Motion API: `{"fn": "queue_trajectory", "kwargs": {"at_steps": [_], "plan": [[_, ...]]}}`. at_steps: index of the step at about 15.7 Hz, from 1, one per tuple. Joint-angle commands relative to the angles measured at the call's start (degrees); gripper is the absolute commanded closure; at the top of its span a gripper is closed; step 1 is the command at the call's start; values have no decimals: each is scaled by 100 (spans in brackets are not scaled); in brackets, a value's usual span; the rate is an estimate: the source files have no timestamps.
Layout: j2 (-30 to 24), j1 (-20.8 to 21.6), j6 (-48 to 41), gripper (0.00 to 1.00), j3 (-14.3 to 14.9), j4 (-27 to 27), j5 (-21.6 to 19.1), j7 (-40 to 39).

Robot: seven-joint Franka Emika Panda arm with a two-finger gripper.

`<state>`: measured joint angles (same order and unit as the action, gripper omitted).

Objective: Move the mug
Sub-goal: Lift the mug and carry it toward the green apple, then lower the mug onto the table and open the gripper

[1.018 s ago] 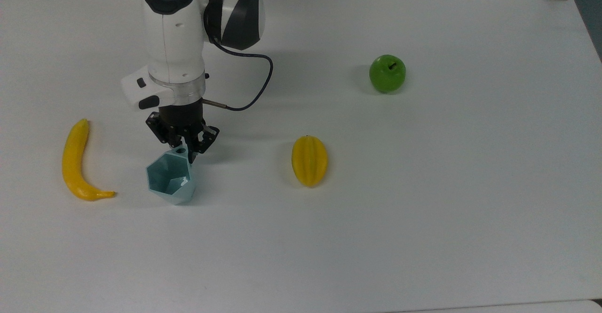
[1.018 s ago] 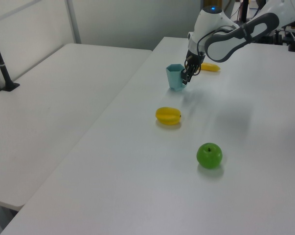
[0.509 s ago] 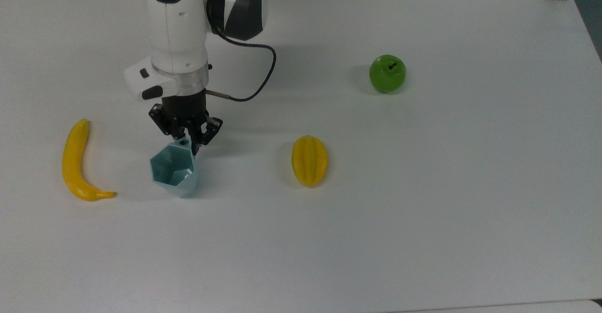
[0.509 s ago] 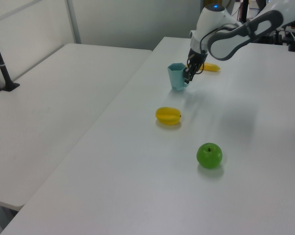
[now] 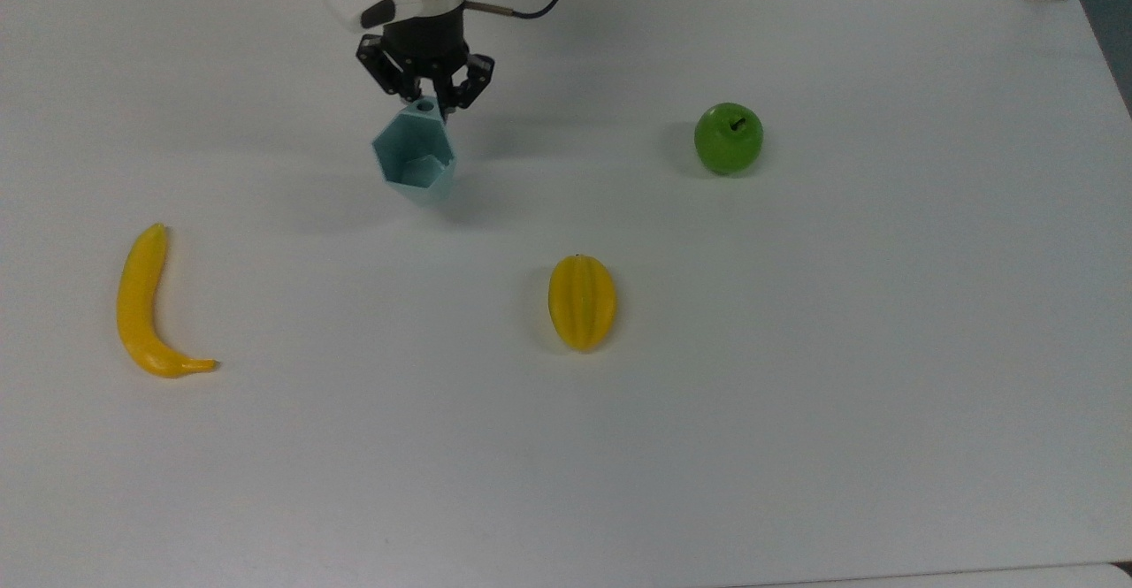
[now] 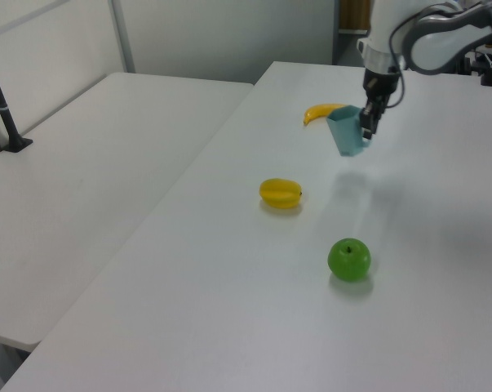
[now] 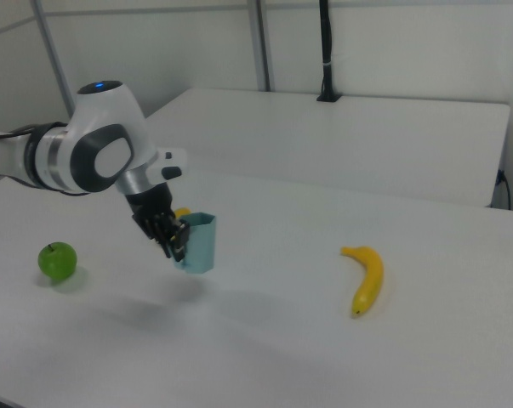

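The pale teal faceted mug (image 5: 415, 162) hangs in the air above the white table (image 5: 796, 393), held by its tab handle. My gripper (image 5: 428, 107) is shut on that handle, near the far edge in the top view. In the left view the mug (image 6: 346, 131) is lifted clear of the table with the gripper (image 6: 365, 128) at its right side, and its shadow lies below. The right view has the mug (image 7: 197, 242) tilted slightly, with the gripper (image 7: 176, 241) on its left.
A yellow banana (image 5: 141, 305) lies at the top view's left. A yellow starfruit (image 5: 581, 301) sits mid-table and a green apple (image 5: 728, 138) to its upper right. A second white table (image 6: 82, 180) adjoins on the left view's left.
The gripper has lifted the mug off the table and carried it toward the far edge and to the right in the top view, away from the banana.
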<state>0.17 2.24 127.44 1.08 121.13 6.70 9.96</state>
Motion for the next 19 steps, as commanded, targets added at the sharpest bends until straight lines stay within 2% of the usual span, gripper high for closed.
{"fn": "queue_trajectory", "kwargs": {"at_steps": [1,4,9,10,12,13,16,19], "plan": [[-140,364,113,93,51,455,77,24],[62,365,736,92,51,499,77,15],[378,505,756,86,50,490,77,-55],[379,488,738,73,51,482,77,-55],[379,488,625,15,51,473,77,-3],[387,505,467,0,51,447,77,15],[326,584,28,0,51,420,95,-3],[300,593,-745,0,51,-26,209,6]]}}
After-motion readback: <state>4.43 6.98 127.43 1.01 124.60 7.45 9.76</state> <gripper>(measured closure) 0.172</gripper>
